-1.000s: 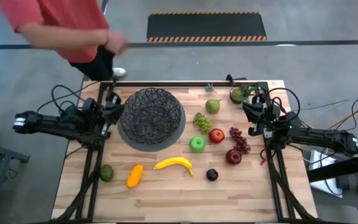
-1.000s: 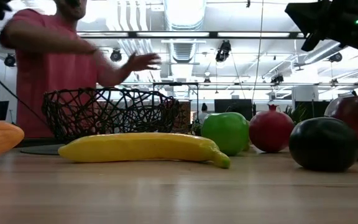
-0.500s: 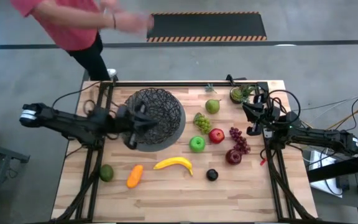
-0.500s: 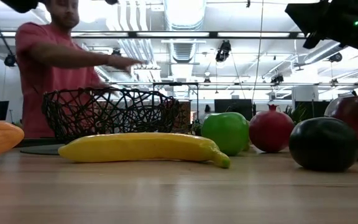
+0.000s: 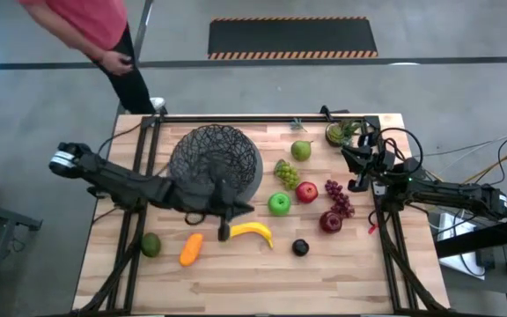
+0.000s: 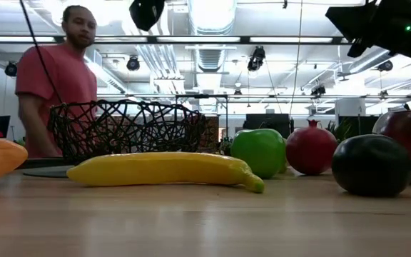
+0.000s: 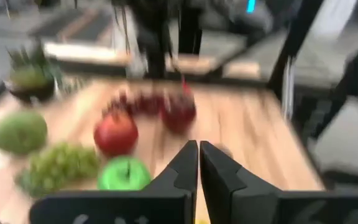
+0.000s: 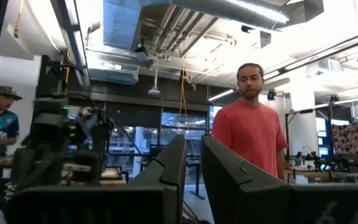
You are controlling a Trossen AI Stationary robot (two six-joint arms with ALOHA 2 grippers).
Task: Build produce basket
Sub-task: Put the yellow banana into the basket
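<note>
Produce is spread over the wooden table (image 5: 341, 273), none of it yet placed in the basket (image 5: 216, 164), which is set on the table's far left part. The banana (image 5: 250, 232) is laid just in front of the basket, with the left gripper (image 5: 223, 231) hung at its left end; the fingers (image 7: 184, 163) are seen pressed together, with nothing held between them. An orange piece (image 5: 190, 248) and a dark green avocado (image 5: 150, 244) are found to the left of the banana, near the table's front left. A small black fruit (image 5: 300, 247) is placed to the banana's right. To the right of the basket, green grapes (image 5: 285, 172), a green apple (image 5: 278, 204) and a red apple (image 5: 306, 192) are grouped close together, and a pear (image 5: 301, 151) is set behind them. Dark red grapes (image 5: 339, 197) and another dark red fruit (image 5: 330, 221) are seen farther right. The right gripper (image 5: 357, 167) is held above the table's right edge near the dark red grapes, its fingers (image 8: 169, 167) nearly closed and empty. A small potted plant (image 5: 340, 132) is stood at the far right corner. A person in a red shirt (image 5: 86, 19) is seen beyond the table's far left corner.
</note>
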